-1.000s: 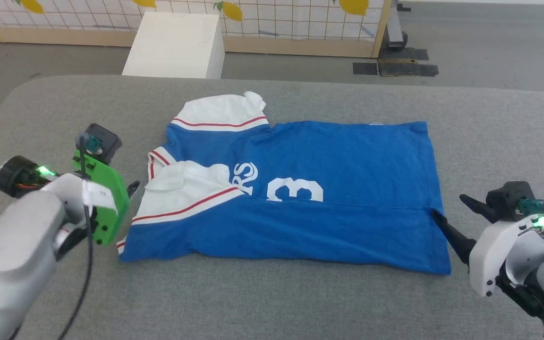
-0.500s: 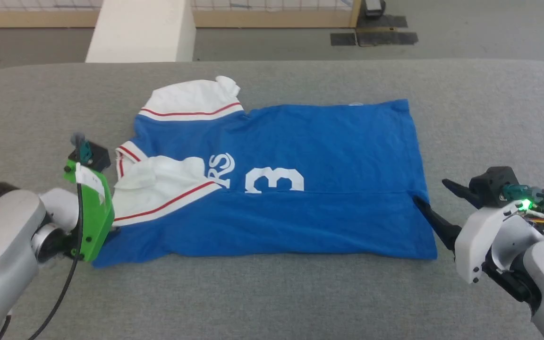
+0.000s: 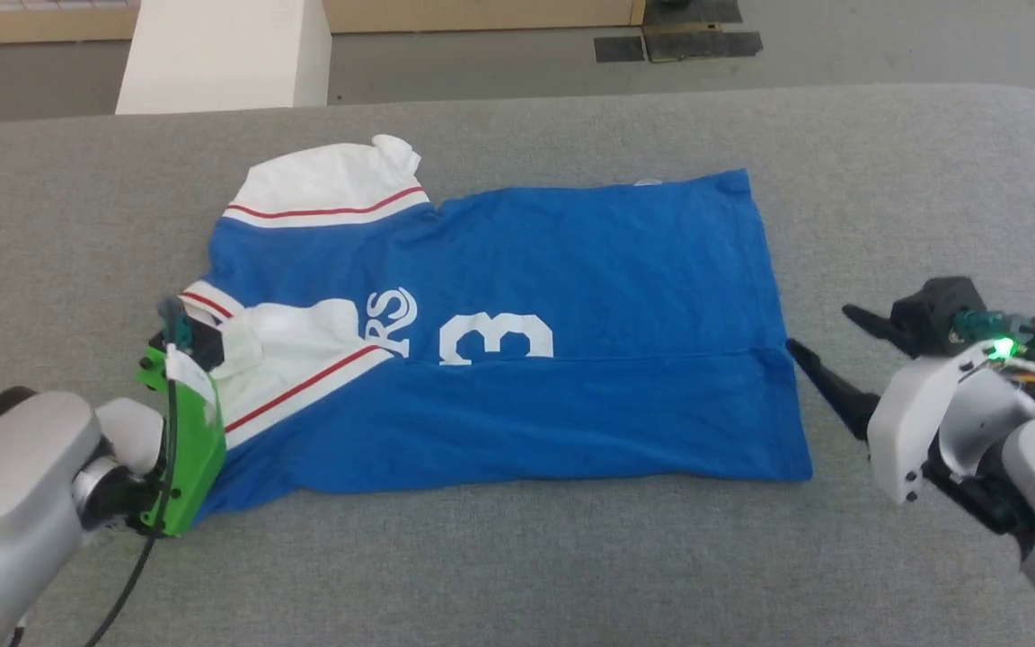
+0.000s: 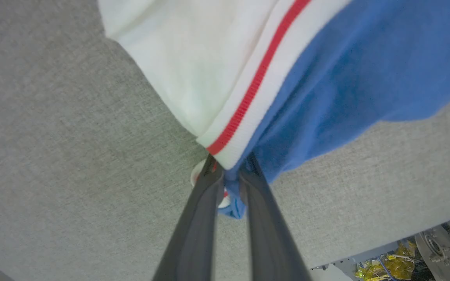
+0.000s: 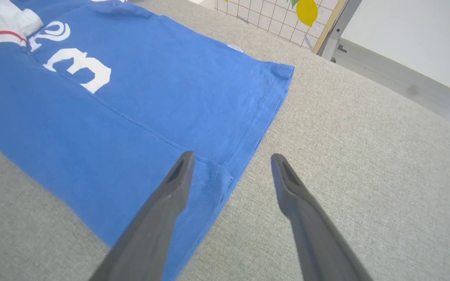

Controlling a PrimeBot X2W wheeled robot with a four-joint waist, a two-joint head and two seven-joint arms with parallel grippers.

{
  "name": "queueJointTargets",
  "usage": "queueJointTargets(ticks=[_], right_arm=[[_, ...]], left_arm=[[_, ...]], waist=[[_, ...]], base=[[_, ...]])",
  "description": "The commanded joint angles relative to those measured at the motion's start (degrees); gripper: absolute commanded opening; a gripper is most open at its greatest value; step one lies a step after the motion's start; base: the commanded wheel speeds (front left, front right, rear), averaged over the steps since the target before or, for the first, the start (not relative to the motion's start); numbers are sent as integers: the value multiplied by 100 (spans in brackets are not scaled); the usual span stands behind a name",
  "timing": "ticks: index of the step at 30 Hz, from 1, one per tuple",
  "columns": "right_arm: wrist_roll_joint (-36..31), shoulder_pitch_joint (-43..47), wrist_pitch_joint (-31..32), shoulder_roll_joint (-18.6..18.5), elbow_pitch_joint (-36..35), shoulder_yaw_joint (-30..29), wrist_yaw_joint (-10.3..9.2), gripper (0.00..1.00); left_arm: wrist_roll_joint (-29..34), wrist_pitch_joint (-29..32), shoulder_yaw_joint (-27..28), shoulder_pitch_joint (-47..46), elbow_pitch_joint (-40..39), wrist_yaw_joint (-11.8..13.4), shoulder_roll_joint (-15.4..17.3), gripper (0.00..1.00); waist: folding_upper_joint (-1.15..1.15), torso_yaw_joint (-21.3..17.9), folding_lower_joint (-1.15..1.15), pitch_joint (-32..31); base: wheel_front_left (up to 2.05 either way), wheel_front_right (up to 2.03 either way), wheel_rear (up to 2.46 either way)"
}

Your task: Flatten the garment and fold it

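The garment (image 3: 571,296) lies flat on the grey padded table (image 3: 517,557), a blue jersey with a white 3, collar end to the left and hem to the right. Its near white sleeve (image 3: 302,359) is folded onto the blue body. My left gripper (image 3: 205,492) sits at the near left corner, mostly hidden behind its green mount. In the left wrist view, the left gripper (image 4: 231,168) is shut on the garment (image 4: 326,78), pinching the corner beside the red-striped trim. My right gripper (image 3: 816,326) stands open at the hem. The right gripper (image 5: 231,157) hovers above the table just off the hem's edge.
A white box (image 3: 221,54) stands on the floor beyond the table's far edge, near black tape patches (image 3: 679,40). A lattice panel with lemon pictures (image 5: 307,11) is behind the table. The table's edge and some wiring (image 4: 404,265) lie close to my left gripper.
The head camera has tilted down. My left gripper has moved in to the garment's near left corner and shut on it. The right gripper stays open at the hem.
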Motion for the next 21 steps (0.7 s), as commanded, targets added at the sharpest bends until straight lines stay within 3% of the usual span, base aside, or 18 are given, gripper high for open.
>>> queueJointTargets(ticks=[1,8,15,21], right_arm=[[36,-195,39,-63,-45,24,-10,100],[450,-853,1101,-514,-218,566,-10,100],[1435,-1442,3104,-983,-207,1714,-10,100],[1801,-1570,3671,-590,516,1893,-10,100]], left_arm=[[-77,24,-100,-4,-10,-14,30,0],[-211,-242,-246,-143,-193,-14,131,0],[-289,-482,-353,-250,-340,-14,124,0],[-251,-581,-432,-394,-368,-14,41,0]], waist=[[0,48,0,-85],[0,138,0,-285],[0,228,0,-319],[0,343,0,-161]], base=[[0,0,0],[0,0,0],[0,0,0],[0,0,0]])
